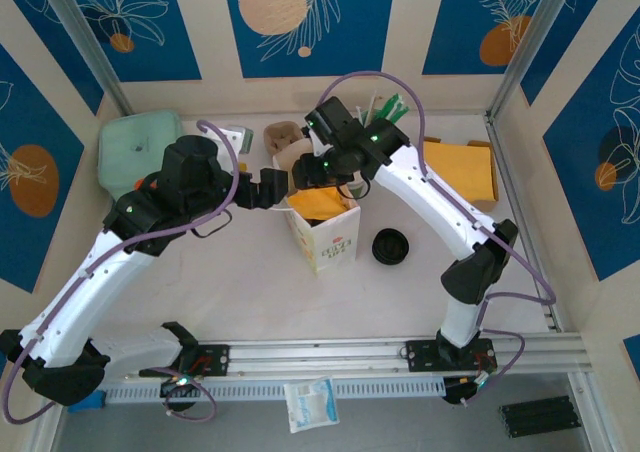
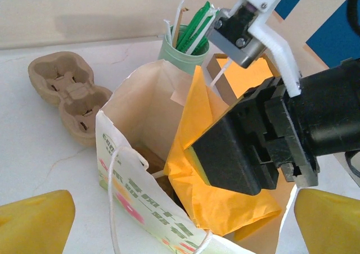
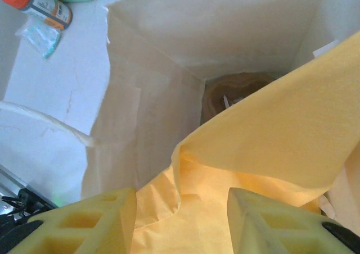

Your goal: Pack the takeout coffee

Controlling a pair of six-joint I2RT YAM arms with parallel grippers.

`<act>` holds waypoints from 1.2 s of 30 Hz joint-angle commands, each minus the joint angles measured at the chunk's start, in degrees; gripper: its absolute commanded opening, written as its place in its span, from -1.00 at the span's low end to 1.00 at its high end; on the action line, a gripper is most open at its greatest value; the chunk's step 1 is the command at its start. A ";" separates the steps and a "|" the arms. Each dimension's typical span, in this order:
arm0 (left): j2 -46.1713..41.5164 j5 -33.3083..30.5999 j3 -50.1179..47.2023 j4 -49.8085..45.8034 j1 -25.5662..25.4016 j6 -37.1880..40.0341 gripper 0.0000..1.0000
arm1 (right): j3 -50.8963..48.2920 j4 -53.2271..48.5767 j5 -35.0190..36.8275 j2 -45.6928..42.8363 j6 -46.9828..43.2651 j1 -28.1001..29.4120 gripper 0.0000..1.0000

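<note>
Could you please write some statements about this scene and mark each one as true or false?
1. A yellow napkin sticks out of the paper bag. True.
2. The round black lid is inside the bag. False: it is outside, beside the bag.
3. The pulp cup carrier is empty. True.
4. The mint-green cup holds spoons. False: it holds straws.
5. The fingers of the right gripper are pressed together. False: they stand apart.
</note>
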 commanded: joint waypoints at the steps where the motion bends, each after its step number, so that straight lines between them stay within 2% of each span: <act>1: -1.00 -1.46 2.11 -1.09 -0.41 0.56 0.99 | 3.06 -2.26 -1.63 -2.93 0.56 0.38 -0.03; 9: -0.75 -3.05 2.25 -1.20 -0.33 0.79 0.99 | 5.30 -2.55 -2.98 -5.48 0.97 0.32 0.06; 17: -0.40 -3.49 2.25 -1.27 -0.24 0.90 0.99 | 3.86 -1.18 -2.26 -5.34 2.15 -1.61 0.07; 24: -0.23 -3.10 2.51 -0.98 -0.19 0.80 0.99 | 2.45 -0.03 -1.65 -1.39 3.89 -2.77 0.06; 31: -0.22 -2.44 3.06 -0.82 -0.24 0.82 0.99 | 1.38 -0.83 2.51 4.59 4.92 -2.53 -0.03; 36: -0.30 -2.31 3.13 -0.82 -0.22 0.90 0.99 | -0.52 0.02 2.68 7.14 5.55 -2.35 -0.06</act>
